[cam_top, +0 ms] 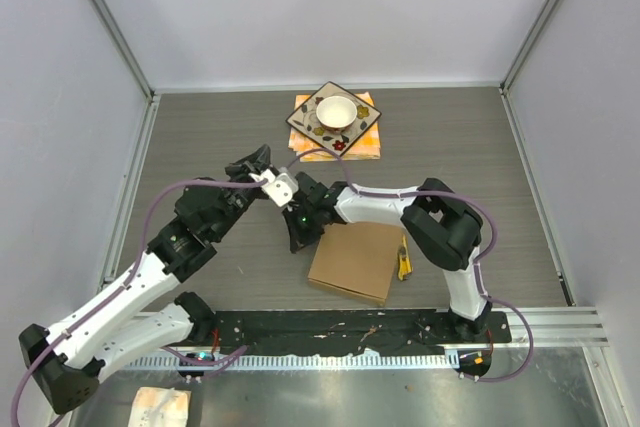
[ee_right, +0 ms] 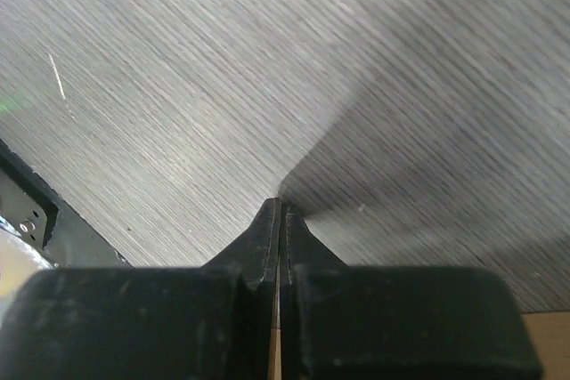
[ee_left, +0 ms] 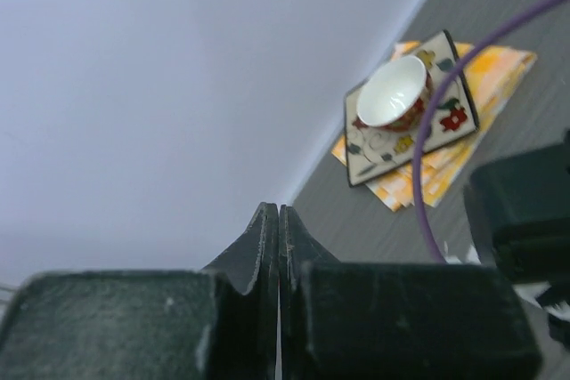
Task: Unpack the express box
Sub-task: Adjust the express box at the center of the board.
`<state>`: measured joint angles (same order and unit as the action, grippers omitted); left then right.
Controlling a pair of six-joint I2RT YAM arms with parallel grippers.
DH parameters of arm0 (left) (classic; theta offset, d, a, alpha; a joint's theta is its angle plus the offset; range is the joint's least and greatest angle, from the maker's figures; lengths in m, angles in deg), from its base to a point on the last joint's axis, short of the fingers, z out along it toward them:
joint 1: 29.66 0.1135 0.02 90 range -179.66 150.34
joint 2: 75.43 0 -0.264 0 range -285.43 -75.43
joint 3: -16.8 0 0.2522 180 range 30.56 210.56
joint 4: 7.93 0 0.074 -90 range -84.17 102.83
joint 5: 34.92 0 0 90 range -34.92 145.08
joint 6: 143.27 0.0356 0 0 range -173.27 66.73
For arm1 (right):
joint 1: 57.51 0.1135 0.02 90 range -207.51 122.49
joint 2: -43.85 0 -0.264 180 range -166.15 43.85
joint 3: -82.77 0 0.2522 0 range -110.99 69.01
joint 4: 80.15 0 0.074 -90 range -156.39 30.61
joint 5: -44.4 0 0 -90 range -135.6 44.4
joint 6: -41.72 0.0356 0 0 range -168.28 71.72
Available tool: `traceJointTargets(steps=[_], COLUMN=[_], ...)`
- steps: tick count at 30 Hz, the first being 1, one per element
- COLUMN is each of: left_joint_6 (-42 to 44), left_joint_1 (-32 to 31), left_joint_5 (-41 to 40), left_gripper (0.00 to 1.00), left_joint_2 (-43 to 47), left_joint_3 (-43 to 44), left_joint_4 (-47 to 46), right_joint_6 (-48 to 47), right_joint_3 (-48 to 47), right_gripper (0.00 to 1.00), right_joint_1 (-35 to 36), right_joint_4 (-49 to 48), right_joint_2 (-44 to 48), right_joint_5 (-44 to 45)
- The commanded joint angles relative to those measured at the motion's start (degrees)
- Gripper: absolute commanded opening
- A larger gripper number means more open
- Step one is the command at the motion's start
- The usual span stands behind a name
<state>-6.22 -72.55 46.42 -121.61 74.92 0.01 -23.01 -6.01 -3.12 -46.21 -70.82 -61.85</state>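
The express box (cam_top: pixel 357 260) is a flat brown cardboard square lying closed on the grey table in front of the right arm's base. A corner of the express box (ee_right: pixel 545 344) shows at the lower right of the right wrist view. My right gripper (cam_top: pixel 299 241) (ee_right: pixel 280 205) is shut with nothing in it, tips down over the table just off the box's left corner. My left gripper (cam_top: pixel 258 159) (ee_left: pixel 279 211) is also shut and empty. It hovers left of the right wrist and points toward the back wall and the plate.
A patterned square plate (cam_top: pixel 312 127) (ee_left: pixel 450 117) with a white bowl (cam_top: pixel 336 111) (ee_left: pixel 392 91) rests on an orange cloth (cam_top: pixel 368 142) (ee_left: pixel 499 77) at the back. A yellow utility knife (cam_top: pixel 404 259) lies along the box's right edge. Grey walls enclose the table.
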Motion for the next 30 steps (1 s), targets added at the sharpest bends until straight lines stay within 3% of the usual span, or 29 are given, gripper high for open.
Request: traceJointTargets(steps=[1,2,3,6,11,13,14,17,21,26,30], left_joint_6=[-5.63,-6.26,-6.27,-4.95,-7.32,-6.45,-4.79,-3.28,-6.78,-11.8,-9.61], left_joint_1=[-0.87,-1.4,-2.01,-4.03,-5.44,-8.51,-9.91,-15.63,-17.13,-17.57,-17.92], left_joint_5=[1.62,3.72,4.7,7.78,18.32,18.77,18.25,13.51,12.53,10.42,11.3], left_gripper=[0.0,0.0,0.01,0.1,0.34,0.42,0.52,0.63,0.65,0.62,0.61], left_joint_2=[2.56,3.36,4.15,5.65,5.3,4.69,3.47,-1.35,-5.41,-10.51,-10.87], left_joint_3=[-0.33,-0.15,-0.15,-0.24,0.38,-0.5,-1.46,-2.78,-3.49,2.47,1.79], left_joint_4=[6.35,9.05,9.95,14.6,22.87,22.88,22.7,20.16,17.07,28.57,28.07], right_joint_6=[-2.77,-2.6,-1.99,-0.5,1.26,1.0,0.83,-0.83,-5.4,-10.5,-12.36], right_joint_3=[-2.57,-3.98,-4.42,-5.39,-1.89,0.56,1.54,5.93,9.8,11.57,11.74], right_gripper=[0.01,0.03,0.19,0.42,0.54,0.56,0.56,0.59,0.59,0.55,0.55], right_joint_1=[-2.18,-4.01,-5.42,-11.22,-20.36,-21.95,-22.48,-25.12,-25.74,-25.74,-25.74], right_joint_4=[8.45,8.99,9.26,9.08,9.08,9.95,10.22,10.49,11.89,15.76,16.46], right_joint_2=[0.24,0.76,3.29,10.4,21.67,25.62,26.86,30.64,32.67,33.99,34.96], right_joint_5=[3.59,4.64,6.22,9.9,14.39,18.59,19.75,21.35,22.05,22.57,24.77])
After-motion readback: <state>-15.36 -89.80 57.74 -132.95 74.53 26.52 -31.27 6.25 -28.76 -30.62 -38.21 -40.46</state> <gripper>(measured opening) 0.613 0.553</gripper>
